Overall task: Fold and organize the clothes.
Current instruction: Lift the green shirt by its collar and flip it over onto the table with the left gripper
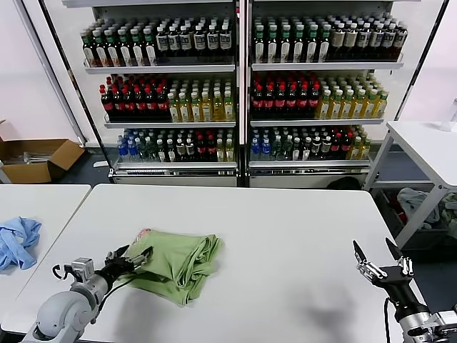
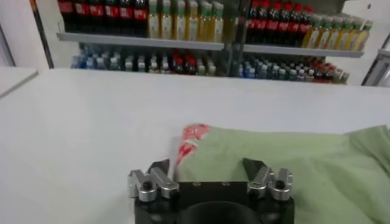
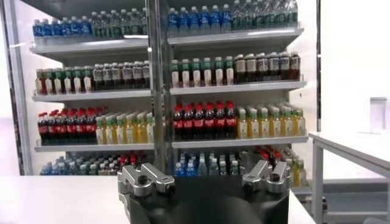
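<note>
Polo shirt [image 1: 178, 261], light green, sits folded into a bundle on the white table [image 1: 285, 236], over on the robot's left half and toward the near edge. Its long axis runs roughly left to right. The red-and-white logo peeks out at the far-left edge of the bundle.

Left gripper [image 1: 132, 259] is right at the shirt's left edge with its fingers spread, one either side of the fabric edge, not pinched on it as far as the wrist view [image 2: 210, 173] shows. Right gripper [image 1: 378, 257] hangs over the table by its right edge, fingers apart, holding nothing.

Further out: a light blue cloth [image 1: 16, 241] is crumpled on the neighbouring table to the left, a cardboard box [image 1: 36, 158] sits open on the floor behind it, contents too small to tell, and shelves [image 1: 235, 86] packed with drink bottles fill the back.
</note>
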`<state>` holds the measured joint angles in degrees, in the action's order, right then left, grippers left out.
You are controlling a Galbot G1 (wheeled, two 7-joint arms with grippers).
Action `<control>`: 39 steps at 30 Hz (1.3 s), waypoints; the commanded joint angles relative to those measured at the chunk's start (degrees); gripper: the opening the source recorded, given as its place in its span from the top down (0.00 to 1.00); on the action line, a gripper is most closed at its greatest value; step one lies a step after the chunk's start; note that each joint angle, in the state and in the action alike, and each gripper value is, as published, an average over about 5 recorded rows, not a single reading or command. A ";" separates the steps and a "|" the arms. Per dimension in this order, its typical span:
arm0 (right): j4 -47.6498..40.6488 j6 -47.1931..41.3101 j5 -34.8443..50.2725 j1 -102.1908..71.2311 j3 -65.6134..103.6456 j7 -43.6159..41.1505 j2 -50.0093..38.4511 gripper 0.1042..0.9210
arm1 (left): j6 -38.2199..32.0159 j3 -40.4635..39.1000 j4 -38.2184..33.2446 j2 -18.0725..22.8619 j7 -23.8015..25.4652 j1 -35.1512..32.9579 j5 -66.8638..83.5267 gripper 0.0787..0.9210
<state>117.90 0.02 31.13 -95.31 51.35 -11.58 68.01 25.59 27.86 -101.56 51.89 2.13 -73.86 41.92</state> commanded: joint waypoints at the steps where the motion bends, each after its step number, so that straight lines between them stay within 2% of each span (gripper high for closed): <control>1: -0.11 0.09 0.14 0.05 0.23 -0.03 -0.05 0.12 | 0.66 -1.71 0.51 -0.18 0.55 -0.28 -0.39 0.31; 11: -0.34 0.16 0.30 0.36 0.18 -0.02 -0.19 0.12 | -0.03 -1.88 -2.57 -0.10 0.71 -2.44 -2.45 0.65; 19: -0.30 0.23 0.63 0.41 0.46 0.00 -0.21 0.12 | -3.98 2.97 -5.02 1.06 -3.28 -4.03 -3.87 0.92; 23: -0.25 0.19 0.66 0.63 0.27 0.01 -0.13 0.12 | -6.11 7.76 -6.73 0.62 -4.76 -5.76 -6.40 0.95; 27: -0.06 0.13 0.73 0.90 0.15 0.04 -0.12 0.12 | -5.68 15.77 -6.38 -2.03 -4.96 -6.43 -5.25 0.95; 33: 0.04 0.30 1.20 0.89 0.11 0.06 -0.46 0.12 | -3.20 27.04 -0.47 -10.73 -2.38 -6.05 -2.68 0.95; 39: 0.25 0.59 1.72 0.43 0.14 0.07 -0.85 0.12 | -0.53 31.10 4.50 -19.07 1.12 -4.60 -2.66 0.95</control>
<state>118.08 0.55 32.64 -94.84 51.47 -11.53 67.23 23.23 47.47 -102.68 43.93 0.42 -78.78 38.88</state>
